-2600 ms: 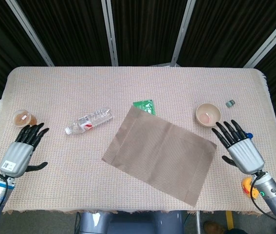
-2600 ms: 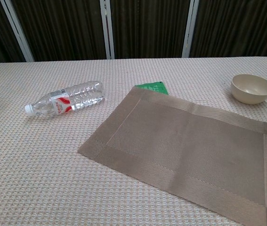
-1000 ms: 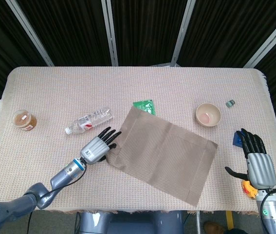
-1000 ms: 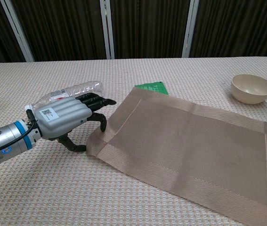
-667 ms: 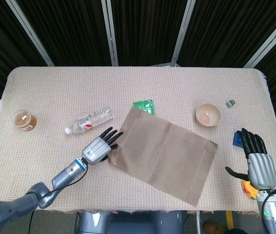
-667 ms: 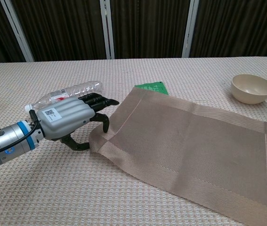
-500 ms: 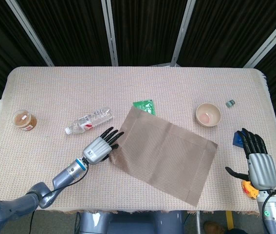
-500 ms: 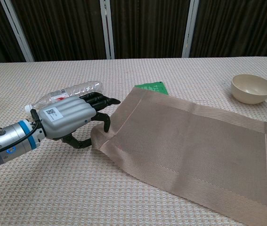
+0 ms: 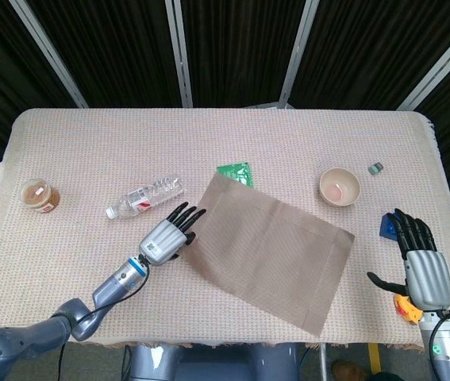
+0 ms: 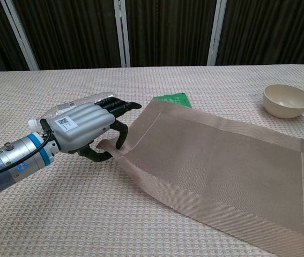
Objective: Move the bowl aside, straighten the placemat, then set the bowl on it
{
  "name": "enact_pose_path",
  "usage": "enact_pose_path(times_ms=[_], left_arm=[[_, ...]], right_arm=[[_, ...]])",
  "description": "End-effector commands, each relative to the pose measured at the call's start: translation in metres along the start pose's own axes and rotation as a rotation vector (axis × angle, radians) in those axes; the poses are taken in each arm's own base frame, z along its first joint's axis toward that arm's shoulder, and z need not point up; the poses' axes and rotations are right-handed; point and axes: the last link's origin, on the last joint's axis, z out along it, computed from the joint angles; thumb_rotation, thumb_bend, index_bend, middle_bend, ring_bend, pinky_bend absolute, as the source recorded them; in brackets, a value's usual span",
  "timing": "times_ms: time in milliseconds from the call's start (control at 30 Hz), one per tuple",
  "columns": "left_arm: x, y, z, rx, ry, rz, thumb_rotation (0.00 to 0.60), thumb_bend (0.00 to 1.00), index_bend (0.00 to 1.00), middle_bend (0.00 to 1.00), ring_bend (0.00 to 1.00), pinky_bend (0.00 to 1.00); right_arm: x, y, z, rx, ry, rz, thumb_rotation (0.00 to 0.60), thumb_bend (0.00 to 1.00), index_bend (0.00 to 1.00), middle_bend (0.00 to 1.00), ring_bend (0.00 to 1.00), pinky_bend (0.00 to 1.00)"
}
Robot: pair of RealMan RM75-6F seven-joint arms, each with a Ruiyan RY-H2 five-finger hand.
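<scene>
The left hand (image 10: 84, 130) is pinching the near-left corner of the skewed placemat (image 9: 268, 250), apparently to swing it square. The bowl (image 9: 340, 187) is sitting aside at far right, while the right hand (image 9: 419, 262) is hovering empty, fingers spread.

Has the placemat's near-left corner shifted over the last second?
Yes. The left hand has dragged the placemat corner slightly toward the far side of the table; the bowl stays put.

No text can be made out anywhere. A small square code sticker is seen on the back of the left hand (image 10: 82, 127) — too fine to be read — and the red-and-white label on the plastic bottle (image 9: 144, 196) is blurred.
</scene>
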Motion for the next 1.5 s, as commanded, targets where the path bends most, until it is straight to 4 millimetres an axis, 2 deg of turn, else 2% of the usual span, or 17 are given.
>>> enact_pose_path(times_ms=[33, 167, 300, 567, 700, 833, 1200, 1500], left_arm=[[0.000, 0.000, -0.002, 0.022, 0.015, -0.008, 0.600, 0.47, 0.76, 0.00, 0.00, 0.00], [0.002, -0.002, -0.008, 0.040, 0.031, -0.018, 0.600, 0.49, 0.77, 0.00, 0.00, 0.00], [0.005, -0.002, -0.023, 0.058, 0.037, -0.025, 0.600, 0.50, 0.77, 0.00, 0.00, 0.00], [0.011, 0.005, -0.075, 0.152, -0.047, -0.007, 0.600, 0.50, 0.78, 0.00, 0.00, 0.00], [0.022, 0.013, -0.102, 0.204, -0.123, 0.009, 0.600, 0.50, 0.78, 0.00, 0.00, 0.00], [0.029, 0.020, -0.120, 0.216, -0.190, -0.011, 0.600, 0.50, 0.78, 0.00, 0.00, 0.00], [0.042, 0.029, -0.154, 0.147, -0.296, -0.081, 0.600, 0.50, 0.77, 0.00, 0.00, 0.00], [0.041, 0.035, -0.167, 0.152, -0.341, -0.112, 0.600, 0.50, 0.75, 0.00, 0.00, 0.00]], right_arm=[[0.001, -0.001, -0.001, 0.004, 0.003, 0.004, 0.600, 0.00, 0.00, 0.00, 0.00, 0.00], [0.003, -0.002, -0.002, 0.011, 0.009, 0.009, 0.600, 0.00, 0.00, 0.00, 0.00, 0.00], [0.006, -0.003, -0.004, 0.015, 0.015, 0.015, 0.600, 0.00, 0.00, 0.00, 0.00, 0.00], [0.009, -0.005, -0.006, 0.028, 0.022, 0.025, 0.600, 0.00, 0.00, 0.00, 0.00, 0.00], [0.011, -0.007, -0.006, 0.035, 0.027, 0.028, 0.600, 0.00, 0.00, 0.00, 0.00, 0.00], [0.011, -0.008, -0.006, 0.039, 0.026, 0.027, 0.600, 0.00, 0.00, 0.00, 0.00, 0.00], [0.009, -0.009, -0.007, 0.041, 0.022, 0.020, 0.600, 0.00, 0.00, 0.00, 0.00, 0.00], [0.009, -0.010, -0.007, 0.042, 0.024, 0.019, 0.600, 0.00, 0.00, 0.00, 0.00, 0.00]])
